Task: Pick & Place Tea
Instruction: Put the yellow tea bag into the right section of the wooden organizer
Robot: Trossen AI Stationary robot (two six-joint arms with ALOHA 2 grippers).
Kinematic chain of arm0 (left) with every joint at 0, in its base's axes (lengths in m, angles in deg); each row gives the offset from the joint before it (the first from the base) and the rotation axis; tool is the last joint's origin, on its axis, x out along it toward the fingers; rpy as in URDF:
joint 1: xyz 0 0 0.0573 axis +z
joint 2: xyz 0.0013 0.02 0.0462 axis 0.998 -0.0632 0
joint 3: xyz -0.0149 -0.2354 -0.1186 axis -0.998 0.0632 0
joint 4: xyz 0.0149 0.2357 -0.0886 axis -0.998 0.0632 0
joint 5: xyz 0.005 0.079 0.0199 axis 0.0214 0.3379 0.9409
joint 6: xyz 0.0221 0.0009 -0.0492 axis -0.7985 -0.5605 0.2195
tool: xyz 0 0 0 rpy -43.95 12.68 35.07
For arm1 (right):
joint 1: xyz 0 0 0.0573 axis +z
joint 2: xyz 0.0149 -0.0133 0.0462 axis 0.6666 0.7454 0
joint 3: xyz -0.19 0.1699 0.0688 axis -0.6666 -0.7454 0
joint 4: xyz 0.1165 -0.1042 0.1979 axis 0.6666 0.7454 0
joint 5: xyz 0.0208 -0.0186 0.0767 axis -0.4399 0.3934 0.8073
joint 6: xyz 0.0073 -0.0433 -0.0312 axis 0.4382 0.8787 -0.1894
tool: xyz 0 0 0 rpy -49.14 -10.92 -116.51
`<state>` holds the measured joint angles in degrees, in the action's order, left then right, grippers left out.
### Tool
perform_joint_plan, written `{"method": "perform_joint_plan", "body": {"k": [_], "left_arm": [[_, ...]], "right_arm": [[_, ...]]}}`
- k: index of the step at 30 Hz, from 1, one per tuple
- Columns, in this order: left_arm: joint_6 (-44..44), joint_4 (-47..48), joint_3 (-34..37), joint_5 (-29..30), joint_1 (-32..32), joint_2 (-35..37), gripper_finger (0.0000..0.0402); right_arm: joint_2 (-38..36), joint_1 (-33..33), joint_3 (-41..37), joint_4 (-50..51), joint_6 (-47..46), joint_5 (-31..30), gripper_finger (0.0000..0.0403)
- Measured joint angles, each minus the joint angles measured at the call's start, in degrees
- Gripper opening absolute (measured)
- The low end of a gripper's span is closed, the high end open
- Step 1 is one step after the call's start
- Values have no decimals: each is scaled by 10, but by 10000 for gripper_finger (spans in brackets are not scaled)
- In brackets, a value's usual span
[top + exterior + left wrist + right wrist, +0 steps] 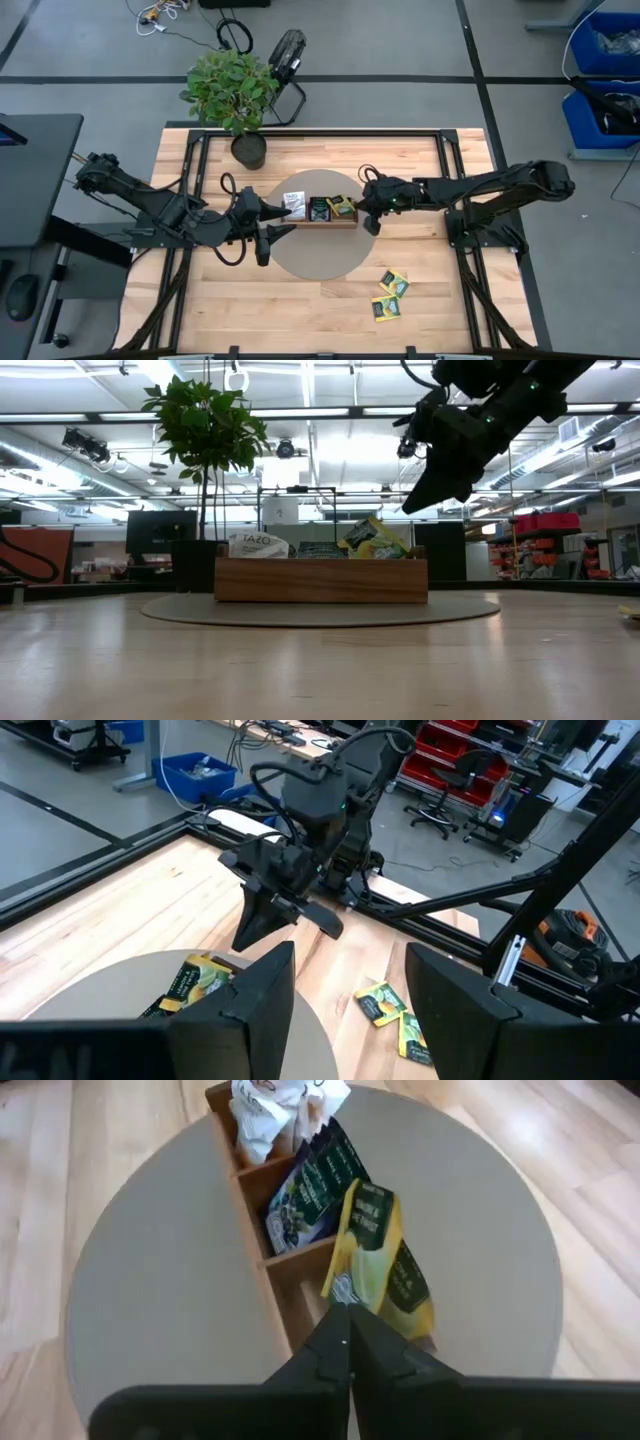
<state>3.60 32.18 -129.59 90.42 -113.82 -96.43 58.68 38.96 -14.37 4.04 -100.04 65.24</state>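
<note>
A pale wooden table [200,290] carries a round grey mat [300,255] near its centre, with a wooden tray [262,1260] on it. Yellow-green tea packets [378,1265] are lodged in the tray's end compartment; two more tea packets [391,296] lie toward the table's front right. The right end effector [345,1342] is closed, empty, above that compartment. The left end effector [272,222] is held open over the mat's left edge.

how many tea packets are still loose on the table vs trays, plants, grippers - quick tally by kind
loose yellow-green packets on the bare wood: 2
tray: 1, holding more packets, too bunched to count
round mat: 1
potted plant: 1
grippers: 2, left gripper open, right gripper shut and empty over the tray
total: 7
</note>
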Motion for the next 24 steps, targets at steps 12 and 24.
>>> {"method": "perform_joint_plan", "body": {"k": [12,24], "left_arm": [[-3,1,0,0,0,0,197],[1,-2,0,0,0,0,197]], "right_arm": [[64,-12,0,-35,-14,35,1],[104,-35,0,-80,-13,42,0]]}}
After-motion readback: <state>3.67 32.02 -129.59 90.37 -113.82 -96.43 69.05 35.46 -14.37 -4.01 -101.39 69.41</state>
